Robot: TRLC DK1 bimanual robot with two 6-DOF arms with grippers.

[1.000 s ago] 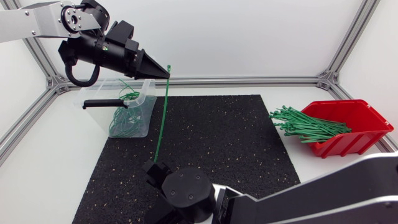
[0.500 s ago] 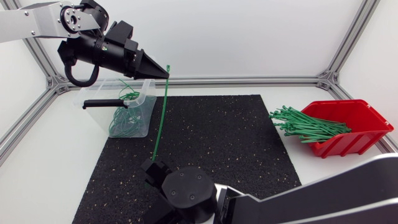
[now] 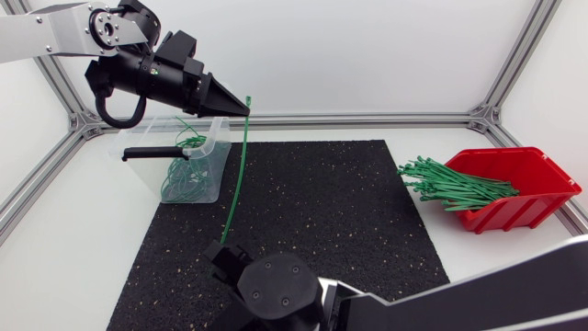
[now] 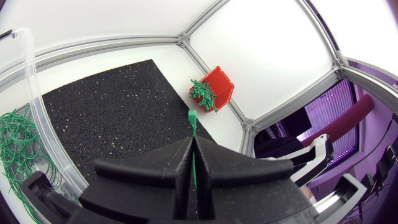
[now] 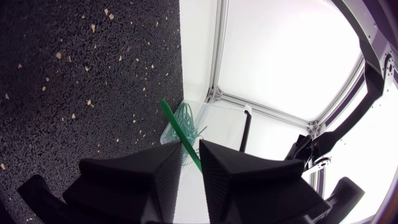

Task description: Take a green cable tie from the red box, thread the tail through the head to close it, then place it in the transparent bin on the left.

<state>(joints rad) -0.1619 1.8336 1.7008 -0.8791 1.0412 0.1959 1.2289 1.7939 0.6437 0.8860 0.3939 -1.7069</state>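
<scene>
1. Over on the far left, the transparent bin (image 3: 142,170) sits on the mat's (image 3: 340,202) corner with closed green loops (image 3: 179,175) in it. Nothing to do there yet.
2. Up high, just right of the bin, the left gripper (image 3: 241,104) has its jaws pressed together on the green cable tie (image 3: 239,170). The head (image 4: 192,117) pokes out past the tips.
3. The tie itself is a thin, flat, bright green strap. It hangs nearly straight with a slight bow and isn't looped.
4. Down low, the right gripper (image 3: 220,250) has its jaws a bit spread, and the tail (image 5: 180,134) runs through the slot unpinched. I'd clamp near the tip, arc it up slowly and meet the head square-on, since that strap looks springy.
5. Far right, the red box (image 3: 537,198) holds the spare ties.
</scene>
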